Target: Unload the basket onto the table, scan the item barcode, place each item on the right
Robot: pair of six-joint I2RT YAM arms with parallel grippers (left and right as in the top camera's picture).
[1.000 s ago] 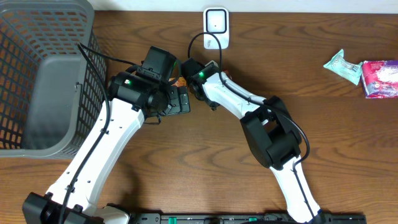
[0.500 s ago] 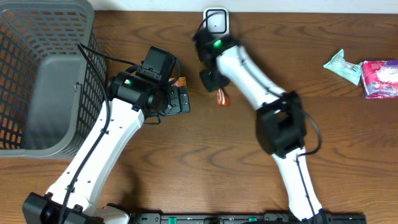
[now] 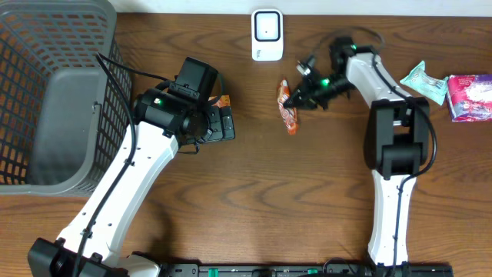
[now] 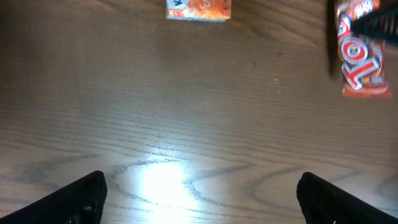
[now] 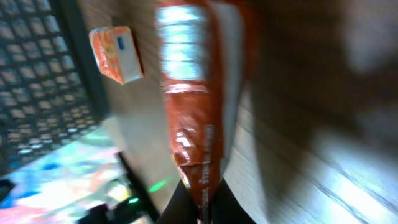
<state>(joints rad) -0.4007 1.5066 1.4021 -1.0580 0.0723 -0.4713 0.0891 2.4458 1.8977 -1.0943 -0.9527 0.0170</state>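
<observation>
We find the grey basket [image 3: 23, 77] at 10 o'clock on the counter [image 3: 254, 200]. The left hand [image 4: 199, 199] stands wide open over bare wood. The right hand [image 3: 296, 98] is clamped on the orange snack packet [image 3: 287, 114], at 5 o'clock from the white scanner [image 3: 267, 35]. A small orange box [image 4: 198, 9] lies at the left hand's 12 o'clock.

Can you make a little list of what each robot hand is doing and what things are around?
left gripper: open, holding nothing
right gripper: shut on the snack packet
snack packet: orange, near the scanner
scanner: white, at the back
orange box: small, beside the left gripper
basket: grey, far left
</observation>
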